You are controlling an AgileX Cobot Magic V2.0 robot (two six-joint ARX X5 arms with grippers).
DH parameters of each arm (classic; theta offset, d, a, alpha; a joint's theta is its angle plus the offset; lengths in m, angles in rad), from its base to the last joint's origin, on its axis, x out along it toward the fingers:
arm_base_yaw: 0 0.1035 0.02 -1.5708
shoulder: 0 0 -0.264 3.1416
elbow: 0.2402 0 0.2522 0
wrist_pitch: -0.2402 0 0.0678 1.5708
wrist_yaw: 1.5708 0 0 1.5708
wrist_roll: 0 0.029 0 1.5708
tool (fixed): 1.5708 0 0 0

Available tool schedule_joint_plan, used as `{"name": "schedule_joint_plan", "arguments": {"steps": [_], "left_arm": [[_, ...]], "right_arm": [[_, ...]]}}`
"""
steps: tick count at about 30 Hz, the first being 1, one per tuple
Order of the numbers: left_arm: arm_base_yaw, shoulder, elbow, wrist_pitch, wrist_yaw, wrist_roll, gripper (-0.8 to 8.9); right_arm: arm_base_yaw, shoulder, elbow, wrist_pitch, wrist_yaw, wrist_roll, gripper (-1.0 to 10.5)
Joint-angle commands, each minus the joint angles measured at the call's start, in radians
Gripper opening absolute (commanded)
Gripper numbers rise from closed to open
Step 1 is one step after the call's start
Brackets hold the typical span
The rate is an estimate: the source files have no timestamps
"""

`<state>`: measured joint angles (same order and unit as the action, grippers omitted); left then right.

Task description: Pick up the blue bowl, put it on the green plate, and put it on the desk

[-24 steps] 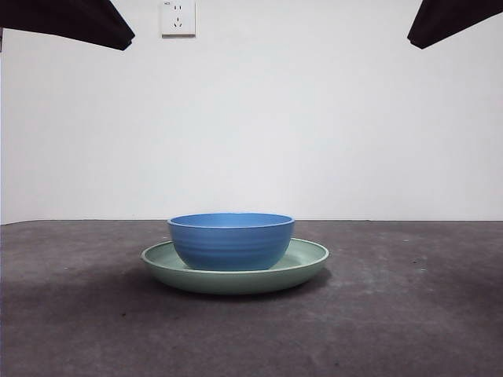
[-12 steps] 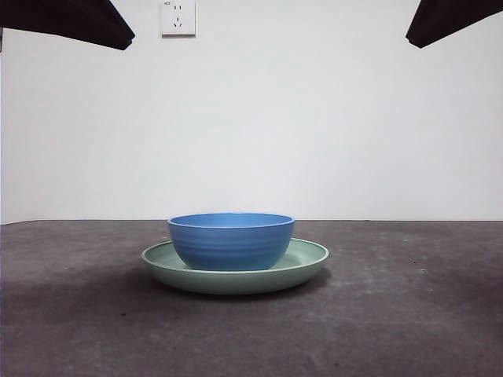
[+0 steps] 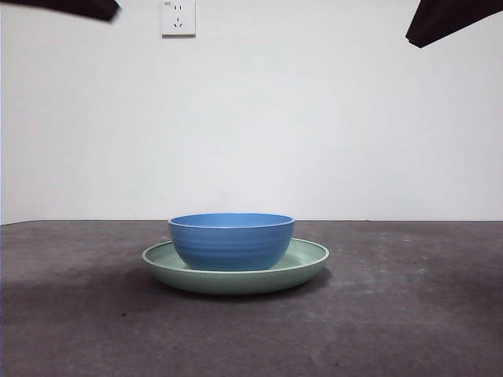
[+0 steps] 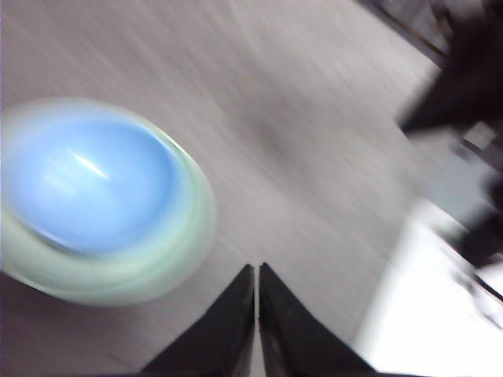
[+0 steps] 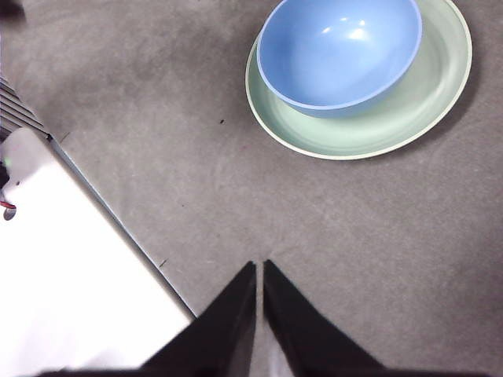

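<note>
We see a blue bowl (image 3: 231, 240) sitting upright in a green plate (image 3: 311, 264). The bowl is smaller than the plate, so the plate's rim shows all around it. The bowl sits a bit to the left of the plate's middle, so more green shows on the right side. The plate lies flat on the desk (image 3: 409, 314), which is dark grey and a little speckled. The bowl and plate are in the middle of the desk, not too near and not too far.

Behind the desk is a white wall, and a white socket (image 3: 178, 17) is high up on it, toward the left.

Nothing touches the bowl or the plate. The right arm waits high up while the left one is still moving up, and they show only as dark tips at the top corners of the front view.

The left gripper (image 4: 257, 275) hangs above the desk, apart from the plate (image 4: 169, 267) and bowl (image 4: 90, 184). Its picture is very blurry, but we think its two black jaws are pressed together with nothing between them.

The right gripper (image 5: 259, 271) is also up over bare desk (image 5: 377, 236), well apart from the plate (image 5: 409, 118) and the bowl (image 5: 338, 51). Its jaws are squeezed together too, and they hold nothing.
</note>
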<state>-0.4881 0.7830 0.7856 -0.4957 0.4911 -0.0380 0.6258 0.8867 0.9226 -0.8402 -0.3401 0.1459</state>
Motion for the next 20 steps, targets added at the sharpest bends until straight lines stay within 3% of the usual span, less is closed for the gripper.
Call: {"name": "schedule_joint_plan", "arguments": {"steps": [1,11,20], "left_arm": [[0.078,-0.062,-0.006,0.105,-0.096,0.058,0.09],[0.4,-0.393,-0.275,0.445,-0.426,0.064,0.09],[0.508,-0.631,-0.575,0.494,-0.475,0.064,0.09]], "right_arm": [[0.008,0.007,0.001,0.009,0.0,-0.004,0.1],[0.008,0.007,0.001,0.009,0.0,-0.004,0.1],[0.008,0.007,0.001,0.009,0.0,-0.004,0.1]]}}
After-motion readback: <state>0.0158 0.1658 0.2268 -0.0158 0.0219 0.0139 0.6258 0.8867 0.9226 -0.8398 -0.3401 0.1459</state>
